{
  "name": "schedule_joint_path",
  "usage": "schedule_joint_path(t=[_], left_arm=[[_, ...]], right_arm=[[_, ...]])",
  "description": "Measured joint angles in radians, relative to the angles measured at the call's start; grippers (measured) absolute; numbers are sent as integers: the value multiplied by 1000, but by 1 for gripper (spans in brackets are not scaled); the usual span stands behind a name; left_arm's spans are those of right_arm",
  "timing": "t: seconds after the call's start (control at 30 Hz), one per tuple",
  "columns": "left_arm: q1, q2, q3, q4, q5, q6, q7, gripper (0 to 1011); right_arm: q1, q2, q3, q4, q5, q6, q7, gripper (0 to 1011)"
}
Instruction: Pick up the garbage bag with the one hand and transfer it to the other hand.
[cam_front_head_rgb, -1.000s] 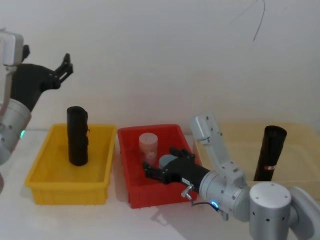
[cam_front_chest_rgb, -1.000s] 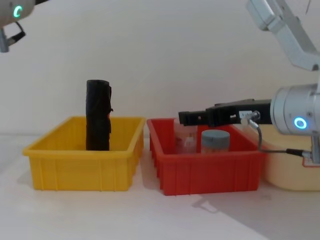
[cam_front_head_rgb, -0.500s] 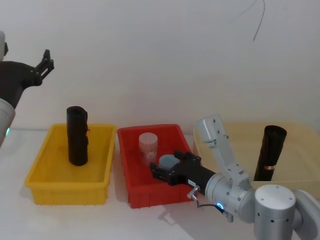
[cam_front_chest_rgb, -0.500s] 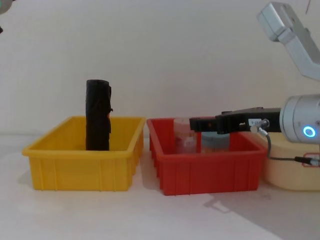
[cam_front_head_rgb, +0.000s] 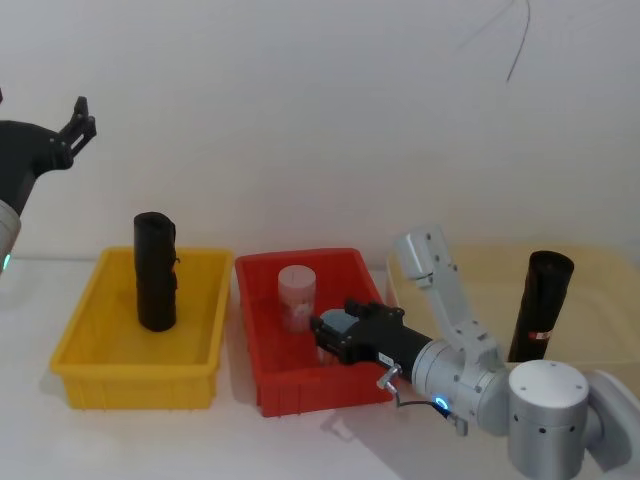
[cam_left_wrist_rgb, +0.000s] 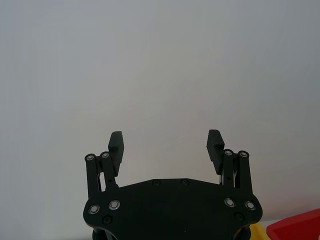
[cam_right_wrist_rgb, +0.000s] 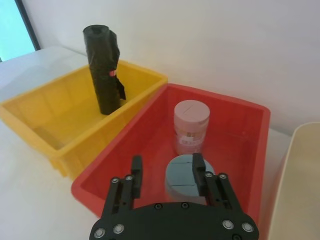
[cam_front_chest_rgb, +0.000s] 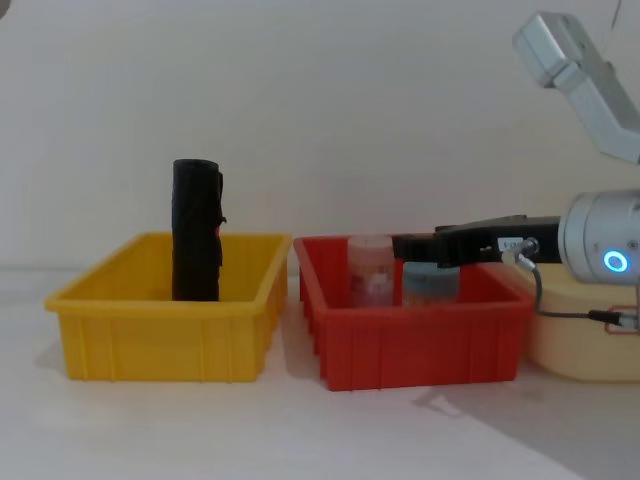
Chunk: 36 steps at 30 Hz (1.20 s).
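Garbage bag (cam_front_head_rgb: 545, 305) upright; right gripper (cam_front_head_rgb: 322, 331) over red bin (cam_front_head_rgb: 262, 335).

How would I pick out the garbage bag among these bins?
Look to the pale beige bin on the far right, past the red bin. The garbage bag is the black roll standing in it. Unlike the roll in the yellow bin, it has a red-and-white sticker and no ragged flap.

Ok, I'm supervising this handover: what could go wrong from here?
The open right end effector hangs over the red bin near the grey can and pink jar; swinging could knock them. The garbage bag stands in the beige tub and may tip on contact. The lookalike black roll in the yellow bin could be grabbed instead. The left end effector hangs high.
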Motion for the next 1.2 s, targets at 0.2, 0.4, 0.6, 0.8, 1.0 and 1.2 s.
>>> schedule_joint_path(t=[0.2, 0.4, 0.6, 0.8, 1.0, 1.2], left_arm=[[1, 1, -2, -1, 1, 1, 2, 1001], [1, 1, -3, -2, 2, 2, 4, 1001], [2, 1, -3, -2, 2, 2, 5, 1001], [2, 2, -4, -2, 3, 2, 5, 1001], [2, 2, -5, -2, 3, 2, 6, 1002], [2, 2, -5, -2, 3, 2, 6, 1001]], right_arm=[[9, -1, 9, 12, -4, -5, -2, 744], [17, -1, 17, 26, -8, -7, -7, 939], [23, -5, 24, 40, -11, -7, -8, 1010], [28, -12, 23, 55, -12, -7, -7, 1009], [37, -24, 19, 80, -12, -8, -5, 1010], [44, -29, 19, 98, -11, -12, -2, 1010]])
